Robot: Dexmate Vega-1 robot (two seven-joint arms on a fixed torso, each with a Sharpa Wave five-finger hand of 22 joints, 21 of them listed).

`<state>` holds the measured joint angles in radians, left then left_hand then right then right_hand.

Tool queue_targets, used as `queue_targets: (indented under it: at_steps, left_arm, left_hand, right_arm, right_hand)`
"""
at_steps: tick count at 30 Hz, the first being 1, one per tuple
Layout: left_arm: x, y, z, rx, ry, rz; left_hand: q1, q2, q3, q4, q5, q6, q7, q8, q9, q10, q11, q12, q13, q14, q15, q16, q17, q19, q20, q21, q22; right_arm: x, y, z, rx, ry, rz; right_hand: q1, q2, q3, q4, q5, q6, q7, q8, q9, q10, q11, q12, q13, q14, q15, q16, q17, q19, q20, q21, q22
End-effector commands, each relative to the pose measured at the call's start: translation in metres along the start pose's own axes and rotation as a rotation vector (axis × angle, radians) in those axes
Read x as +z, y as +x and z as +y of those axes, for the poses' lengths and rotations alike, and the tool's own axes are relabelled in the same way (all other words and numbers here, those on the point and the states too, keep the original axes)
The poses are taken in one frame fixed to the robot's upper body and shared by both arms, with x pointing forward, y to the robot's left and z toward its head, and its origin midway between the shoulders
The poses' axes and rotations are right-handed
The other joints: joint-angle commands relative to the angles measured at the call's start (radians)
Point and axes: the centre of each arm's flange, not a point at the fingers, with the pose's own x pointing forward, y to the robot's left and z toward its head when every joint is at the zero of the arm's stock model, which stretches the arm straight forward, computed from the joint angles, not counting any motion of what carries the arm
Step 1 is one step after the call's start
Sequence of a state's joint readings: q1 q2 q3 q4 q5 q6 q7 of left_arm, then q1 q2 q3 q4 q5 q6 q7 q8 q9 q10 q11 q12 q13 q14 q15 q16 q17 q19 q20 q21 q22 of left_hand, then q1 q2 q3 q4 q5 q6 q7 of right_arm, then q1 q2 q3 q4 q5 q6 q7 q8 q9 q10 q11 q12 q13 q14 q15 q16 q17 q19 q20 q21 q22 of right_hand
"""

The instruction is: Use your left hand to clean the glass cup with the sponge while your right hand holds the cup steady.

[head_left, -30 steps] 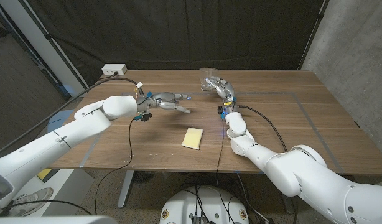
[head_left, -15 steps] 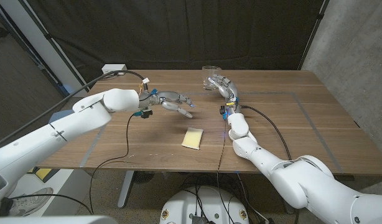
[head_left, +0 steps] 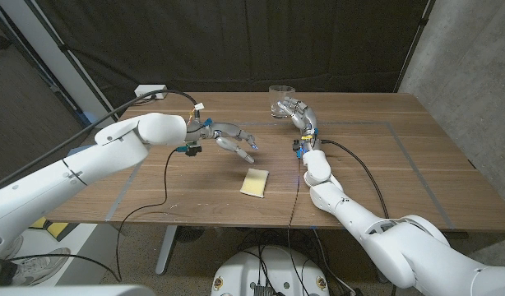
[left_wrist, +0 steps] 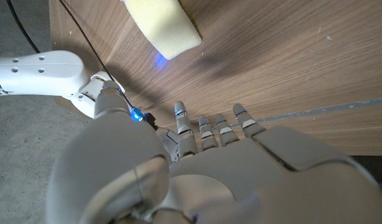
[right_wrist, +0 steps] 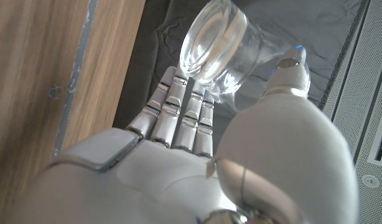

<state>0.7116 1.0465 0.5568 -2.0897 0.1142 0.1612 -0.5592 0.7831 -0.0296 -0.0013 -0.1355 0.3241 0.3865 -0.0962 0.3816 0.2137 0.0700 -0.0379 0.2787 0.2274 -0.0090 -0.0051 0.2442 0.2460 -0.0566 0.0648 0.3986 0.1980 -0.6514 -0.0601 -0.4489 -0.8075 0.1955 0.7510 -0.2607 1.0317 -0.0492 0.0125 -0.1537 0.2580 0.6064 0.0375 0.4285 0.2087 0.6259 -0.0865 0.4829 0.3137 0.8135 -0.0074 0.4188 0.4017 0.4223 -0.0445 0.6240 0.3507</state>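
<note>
A clear glass cup (head_left: 280, 99) is held above the table's far edge by my right hand (head_left: 294, 113). In the right wrist view the cup (right_wrist: 225, 53) sits between the thumb and fingers (right_wrist: 185, 99), tilted, its round base toward the camera. A pale yellow sponge (head_left: 255, 182) lies on the wood at the middle of the table. My left hand (head_left: 234, 138) hovers just behind and to the left of it, fingers spread and pointing right and slightly down, holding nothing. In the left wrist view the sponge (left_wrist: 163, 26) lies beyond the fingertips (left_wrist: 206, 127).
A white power strip (head_left: 150, 91) sits at the back left corner. Black cables (head_left: 172, 177) trail across the table by both wrists. A thin rectangle outline (head_left: 400, 131) marks most of the table. Dark curtains hang behind the table.
My left hand has moved right and toward the sponge, fingers tipping downward. My right hand has lifted the cup a little higher and further right.
</note>
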Motion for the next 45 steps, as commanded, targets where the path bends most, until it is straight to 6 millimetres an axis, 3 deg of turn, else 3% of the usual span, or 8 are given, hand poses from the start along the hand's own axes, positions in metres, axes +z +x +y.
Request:
queue_targets:
  at_steps: [1, 19, 32, 45]
  left_arm:
    - [0.017, 0.006, -0.005, -0.039, 0.142, 0.055]
    - [0.029, 0.018, -0.012, -0.143, 0.260, 0.099]
    - [0.040, 0.024, -0.028, -0.120, 0.454, 0.178]
    - [0.042, 0.031, -0.049, -0.076, 0.556, 0.210]
  left_hand:
    - [0.022, -0.004, -0.012, -0.004, 0.001, 0.044, 0.002, 0.017, -0.002, 0.024, -0.010, 0.002, 0.001, 0.016, -0.007, 0.003, 0.001, 0.016, 0.002, 0.002, 0.001]
    - [0.057, -0.007, -0.017, -0.008, 0.006, 0.097, 0.010, 0.032, -0.005, 0.050, -0.015, 0.004, -0.002, 0.025, -0.016, 0.002, -0.001, 0.032, -0.009, 0.004, 0.001]
    - [0.076, 0.000, -0.017, -0.007, 0.007, 0.058, -0.004, 0.013, -0.006, 0.040, -0.015, -0.006, -0.003, 0.019, -0.022, -0.003, -0.001, 0.036, -0.015, 0.003, 0.002]
    - [0.064, 0.005, -0.035, 0.014, 0.003, -0.052, -0.011, -0.041, -0.007, 0.013, -0.023, -0.023, -0.003, 0.002, -0.021, -0.011, 0.004, 0.034, -0.023, -0.001, 0.003]
  right_arm:
    - [0.005, -0.003, -0.007, -0.021, 0.004, -0.017]
    - [0.005, -0.004, -0.012, -0.043, 0.008, -0.022]
    - [0.005, -0.006, -0.012, -0.042, 0.016, -0.026]
    - [0.005, -0.009, -0.011, -0.042, 0.016, -0.025]
  right_hand:
    - [0.191, 0.191, 0.024, 0.031, 0.007, 0.175, -0.181, 0.006, 0.019, 0.071, -0.079, -0.005, 0.005, 0.087, -0.236, -0.001, 0.006, -0.004, -0.150, 0.009, 0.003]
    - [0.194, 0.195, 0.022, 0.035, 0.005, 0.177, -0.180, 0.007, 0.020, 0.074, -0.077, -0.006, 0.014, 0.088, -0.236, -0.003, 0.020, -0.012, -0.150, 0.027, 0.009]
    - [0.197, 0.196, 0.021, 0.037, 0.005, 0.181, -0.179, 0.009, 0.021, 0.075, -0.079, -0.007, 0.019, 0.090, -0.236, -0.005, 0.029, -0.015, -0.151, 0.039, 0.012]
    - [0.198, 0.197, 0.019, 0.039, 0.004, 0.180, -0.179, 0.008, 0.021, 0.078, -0.076, -0.008, 0.024, 0.090, -0.236, -0.008, 0.038, -0.020, -0.150, 0.052, 0.015]
